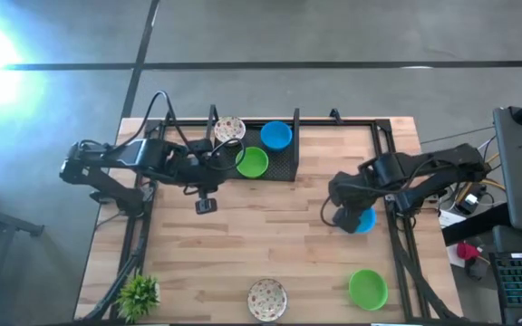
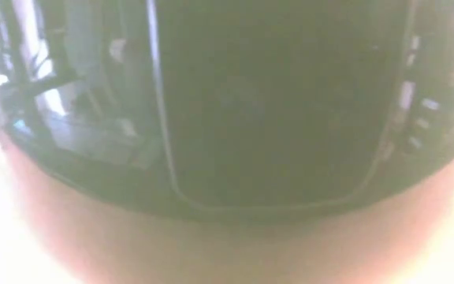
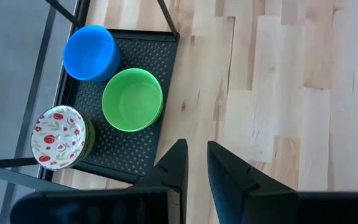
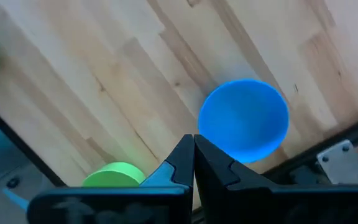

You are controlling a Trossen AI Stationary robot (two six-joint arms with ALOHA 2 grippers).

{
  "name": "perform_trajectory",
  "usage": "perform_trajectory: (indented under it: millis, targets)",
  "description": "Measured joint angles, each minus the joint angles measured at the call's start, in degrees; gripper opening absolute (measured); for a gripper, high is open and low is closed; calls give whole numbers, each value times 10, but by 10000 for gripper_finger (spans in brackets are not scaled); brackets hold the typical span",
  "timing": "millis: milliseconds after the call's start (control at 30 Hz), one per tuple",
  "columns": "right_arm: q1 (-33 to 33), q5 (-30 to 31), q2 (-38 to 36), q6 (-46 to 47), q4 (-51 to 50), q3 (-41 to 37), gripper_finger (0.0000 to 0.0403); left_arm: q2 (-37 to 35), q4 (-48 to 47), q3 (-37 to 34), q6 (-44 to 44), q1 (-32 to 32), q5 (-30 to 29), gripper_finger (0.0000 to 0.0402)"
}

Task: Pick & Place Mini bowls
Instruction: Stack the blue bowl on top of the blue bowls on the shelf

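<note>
On the black mesh tray [image 1: 284, 163] at the table's far side stand a blue bowl [image 3: 91, 53], a green bowl [image 3: 132, 99] and a speckled white bowl [image 3: 58, 137]. My left gripper [image 3: 195, 163] hovers over bare wood just near of the tray, narrowly open and holding nothing. Another blue bowl [image 4: 244, 119] sits on the table near the right edge. My right gripper [image 4: 193, 142] is shut, its tips toward that bowl. A green bowl [image 1: 367, 288] and a speckled bowl [image 1: 267, 299] rest near the near edge. The low view is blocked by a dark blur. My right gripper has its shut fingertips [image 4: 185, 149] pointing nearly straight down toward the blue bowl. I cannot tell whether they touch it. The bowl rests on the table.
A small spiky green plant [image 1: 139, 294] stands at the near left corner. Black frame rails [image 1: 397, 244] run along the table's right and left sides. Bare wood [image 1: 270, 226] lies between the tray and the near bowls.
</note>
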Motion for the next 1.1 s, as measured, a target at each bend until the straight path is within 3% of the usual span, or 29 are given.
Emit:
perform_trajectory:
  millis: [233,533,733,867,1100]
  targets:
    - [-1,5,1,56,0,-27,16,-3,0,0,7,0,8,53]
    - [-1,8,1,88,9,-60,87,-13,0,0,17,0,8,53]
    - [-1,33,1,153,75,-128,122,-18,0,0,17,0,8,53]
    - [-1,33,1,155,139,-177,132,-18,0,0,28,0,8,53]
    - [-8,29,1,215,167,-254,129,-18,0,0,37,0,8,53]
